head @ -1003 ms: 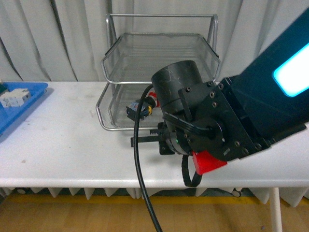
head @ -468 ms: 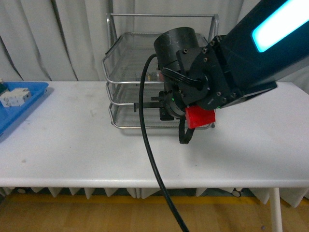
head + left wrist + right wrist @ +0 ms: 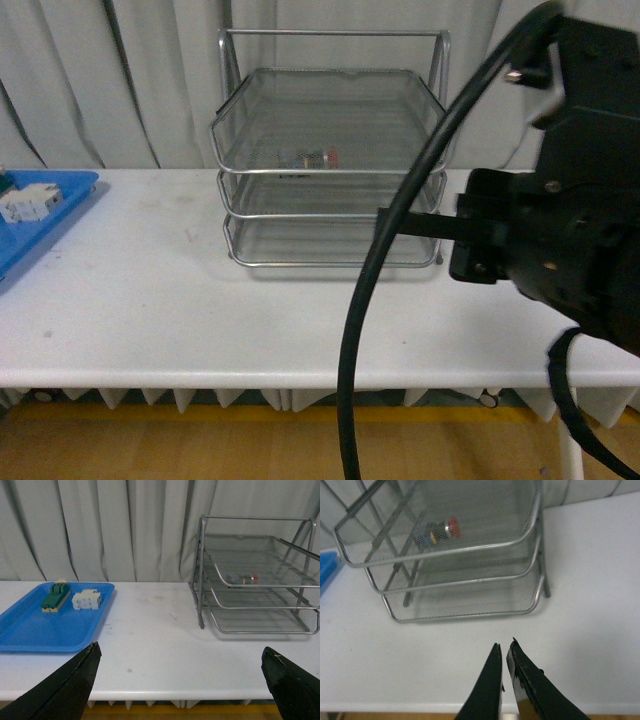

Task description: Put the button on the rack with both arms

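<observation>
**Button rests in middle tray as both arms stand clear of the rack**

The button [image 3: 436,532] lies on its side in the middle tray of the rack [image 3: 330,170], red cap pointing along the mesh floor, well beyond the tips of the right pincer [image 3: 504,652] and above them. Nothing touches it; the mesh alone carries it, and the tray's raised wire rim would keep it from rolling out. All three trays sit pushed in, one over another, within the tubular frame.

The right pincer hangs over bare tabletop [image 3: 150,300] on the near side of the rack, its two dark fingers pressed together with only a sliver of gap and nothing between them. From the front camera the right arm's housing and a thick black cable [image 3: 385,270] fill the foreground, apart from the frame.

The left pincer [image 3: 180,680] is spread wide, only its two finger ends showing at the lower corners of its own camera's picture, and it grips nothing. The rack stands ahead of it and off to one side, across open tabletop; to the other side sits a blue tray [image 3: 30,635] carrying a green-and-cream switch block [image 3: 55,596] and a white block [image 3: 87,600], neither of them part of the job.

Judged from how things lie, the placing looks done: the button is inside the rack, and both arms are held clear so as not to nudge it.
</observation>
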`<control>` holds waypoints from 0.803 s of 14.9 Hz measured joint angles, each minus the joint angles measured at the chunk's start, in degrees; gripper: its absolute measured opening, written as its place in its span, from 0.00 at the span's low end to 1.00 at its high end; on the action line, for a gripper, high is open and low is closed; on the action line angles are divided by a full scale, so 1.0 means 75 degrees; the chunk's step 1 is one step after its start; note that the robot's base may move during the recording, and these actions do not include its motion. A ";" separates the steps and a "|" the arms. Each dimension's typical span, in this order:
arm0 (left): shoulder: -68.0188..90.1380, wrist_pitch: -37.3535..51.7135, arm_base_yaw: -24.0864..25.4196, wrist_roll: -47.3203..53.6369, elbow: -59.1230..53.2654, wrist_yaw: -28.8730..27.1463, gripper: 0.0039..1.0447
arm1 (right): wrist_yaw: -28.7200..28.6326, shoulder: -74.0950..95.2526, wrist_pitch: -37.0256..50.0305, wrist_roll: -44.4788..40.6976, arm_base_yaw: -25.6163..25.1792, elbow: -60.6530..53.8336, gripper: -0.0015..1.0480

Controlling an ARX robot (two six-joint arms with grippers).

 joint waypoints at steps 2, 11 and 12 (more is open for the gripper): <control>0.0003 0.0006 0.0000 0.0000 0.0000 -0.0003 0.94 | 0.0927 -0.0073 0.3179 -0.1428 -0.0329 -0.1346 0.02; 0.0000 0.0000 0.0012 0.0000 0.0000 0.0003 0.94 | -0.0930 -0.4398 0.2378 -0.2393 -0.2480 -0.4266 0.02; 0.0000 0.0000 0.0012 0.0003 0.0000 0.0003 0.94 | -0.1046 -0.4637 0.2192 -0.2396 -0.2573 -0.4342 0.02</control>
